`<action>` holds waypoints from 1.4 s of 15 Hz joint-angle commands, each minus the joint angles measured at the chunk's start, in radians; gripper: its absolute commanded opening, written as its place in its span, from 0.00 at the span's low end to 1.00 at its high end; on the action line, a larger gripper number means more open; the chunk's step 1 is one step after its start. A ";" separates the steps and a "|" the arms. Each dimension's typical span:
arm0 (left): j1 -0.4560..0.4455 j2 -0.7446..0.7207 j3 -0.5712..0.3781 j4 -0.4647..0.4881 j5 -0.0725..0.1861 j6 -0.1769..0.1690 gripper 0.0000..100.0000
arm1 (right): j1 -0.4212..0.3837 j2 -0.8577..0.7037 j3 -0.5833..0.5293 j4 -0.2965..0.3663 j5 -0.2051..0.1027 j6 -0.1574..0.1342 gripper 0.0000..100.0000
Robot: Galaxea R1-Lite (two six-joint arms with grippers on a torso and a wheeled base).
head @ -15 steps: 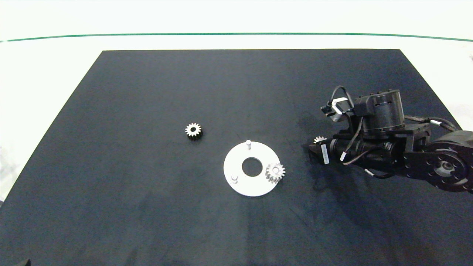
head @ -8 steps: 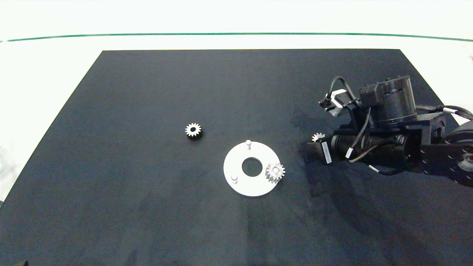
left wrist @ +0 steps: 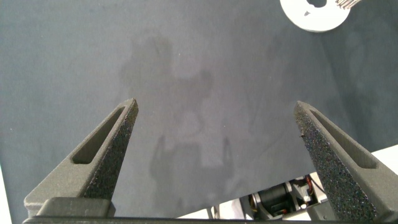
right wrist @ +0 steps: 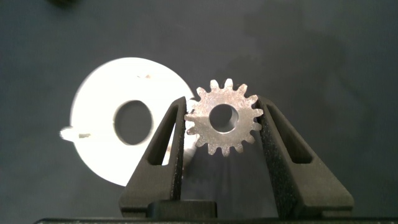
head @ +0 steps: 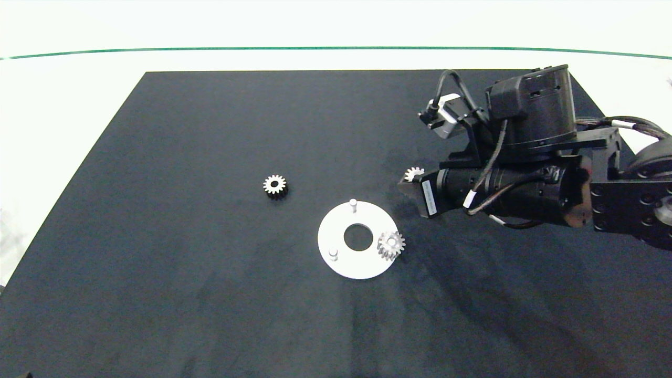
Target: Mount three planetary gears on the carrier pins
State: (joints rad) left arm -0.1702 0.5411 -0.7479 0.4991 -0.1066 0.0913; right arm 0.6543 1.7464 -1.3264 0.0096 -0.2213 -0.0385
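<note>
Now the second gear is in hand. The right claw [right wrist: 222, 121] pinches a planetary gear [right wrist: 222, 120] between its two fingers, teeth against the pads, bore facing the wrist camera, lifted off the desk [head: 210, 294]. In the head view that held gear [head: 414, 173] peeks out at the claw tip.

One gear [head: 391, 245] already sits on a pin of the white disc [head: 336, 231], below and just ahead of the claw. Two carrier pins are bare: the far pin [head: 353, 204], nearest the claw tip, and the near pin [head: 333, 253], across the centre hole. The third gear [head: 275, 185] lies on the desk well beyond the disc, away from the claw.

Next move, by my judgement: carry the gear over a bare pin, line the bore up, lower straight, mesh clear of the seated gear.

Right arm comes in low from the right side, wrist tilted steeply down, claw pointing toward the disc. Left claw [left wrist: 214, 137] is spread wide, idle above bare desk, disc far ahead of it.
</note>
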 commanded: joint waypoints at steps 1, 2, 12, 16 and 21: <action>0.000 -0.001 -0.001 0.002 -0.001 0.001 1.00 | 0.036 0.081 -0.060 0.001 0.010 0.002 0.25; 0.000 -0.003 -0.001 0.002 0.001 0.001 1.00 | 0.039 0.102 -0.086 0.026 0.011 0.002 0.25; 0.000 -0.001 -0.004 0.001 -0.001 0.001 1.00 | 0.088 0.219 -0.263 0.139 0.014 0.008 0.25; 0.000 -0.003 -0.002 -0.001 -0.001 0.001 1.00 | 0.091 0.242 -0.280 0.139 0.014 0.008 0.25; 0.000 -0.001 -0.002 -0.001 0.001 0.001 1.00 | 0.093 0.260 -0.284 0.139 0.014 0.006 0.25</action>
State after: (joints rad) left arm -0.1698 0.5377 -0.7509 0.4955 -0.1066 0.0909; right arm 0.7466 1.9983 -1.6102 0.1491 -0.2062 -0.0313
